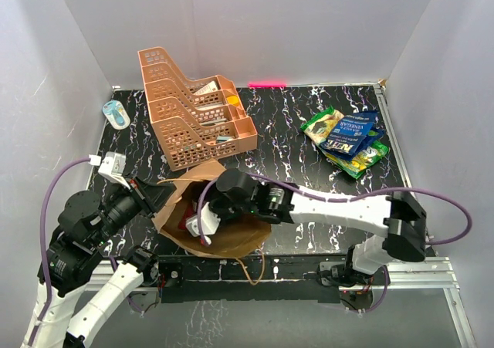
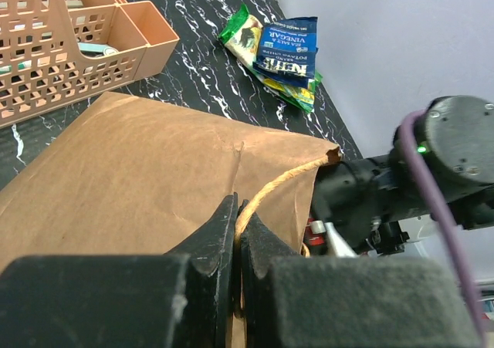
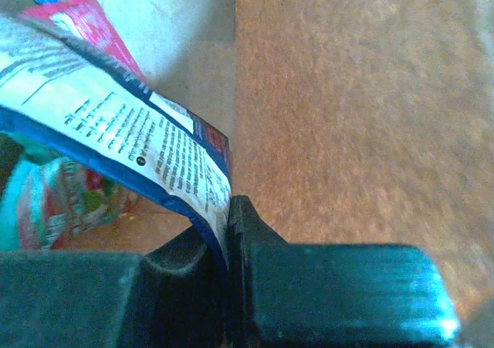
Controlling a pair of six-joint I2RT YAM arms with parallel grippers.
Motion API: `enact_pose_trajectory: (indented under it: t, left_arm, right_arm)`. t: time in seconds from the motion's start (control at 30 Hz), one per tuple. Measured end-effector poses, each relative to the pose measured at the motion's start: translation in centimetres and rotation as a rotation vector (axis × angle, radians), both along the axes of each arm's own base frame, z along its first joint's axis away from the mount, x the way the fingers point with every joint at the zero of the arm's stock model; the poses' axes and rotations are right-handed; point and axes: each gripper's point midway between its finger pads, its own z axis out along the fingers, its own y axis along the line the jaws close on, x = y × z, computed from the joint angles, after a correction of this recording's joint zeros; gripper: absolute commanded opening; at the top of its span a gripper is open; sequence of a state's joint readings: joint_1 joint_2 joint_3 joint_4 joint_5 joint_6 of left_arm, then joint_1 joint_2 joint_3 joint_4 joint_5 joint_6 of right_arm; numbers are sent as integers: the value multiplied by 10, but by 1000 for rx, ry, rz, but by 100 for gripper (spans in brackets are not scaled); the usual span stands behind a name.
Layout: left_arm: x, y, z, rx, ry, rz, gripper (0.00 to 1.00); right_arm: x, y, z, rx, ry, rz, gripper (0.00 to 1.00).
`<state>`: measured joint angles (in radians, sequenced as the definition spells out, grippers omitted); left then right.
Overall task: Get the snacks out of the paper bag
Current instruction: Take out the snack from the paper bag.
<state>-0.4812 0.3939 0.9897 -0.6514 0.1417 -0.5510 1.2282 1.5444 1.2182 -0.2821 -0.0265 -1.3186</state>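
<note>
The brown paper bag (image 1: 231, 236) stands upright near the table's front edge, mouth open upward. My left gripper (image 2: 238, 224) is shut on the bag's twine handle (image 2: 285, 178) and holds the mouth up. Reaching inside the bag, my right gripper (image 3: 228, 224) is shut on the edge of a snack packet (image 3: 116, 132) with a blue border and a white printed back. A red packet (image 3: 89, 24) and a green-and-red one (image 3: 54, 194) lie behind it in the bag. A blue chip bag (image 1: 349, 134) and green packets (image 1: 320, 123) lie piled at the back right.
An orange mesh tiered tray rack (image 1: 193, 116) stands just behind the paper bag, at the back left. A small blue-and-white item (image 1: 117, 114) lies in the back left corner. White walls close in the table on three sides.
</note>
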Motion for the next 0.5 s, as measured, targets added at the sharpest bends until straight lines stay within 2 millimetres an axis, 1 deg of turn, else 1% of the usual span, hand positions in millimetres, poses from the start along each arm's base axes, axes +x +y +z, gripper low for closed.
enact_pose_trajectory:
  t: [0.07,0.23,0.27,0.43,0.5]
  left_arm:
    - [0,0,0,-1,1,1,0]
    - [1,2,0,-3,0,12,0]
    - [1,2,0,-3,1,15,0]
    - [2,3,0,-5,2,26,0]
    - [2,3,-1,-5,3,27,0]
  right_arm:
    - [-9,-8,8,37,40,6,8]
    - [-31,-27,20,101,143,18,8]
    - [-36,-33,25,119,172,17,8]
    - [-59,-53,65,228,293,21,8]
    - [-67,-60,89,282,343,21,8]
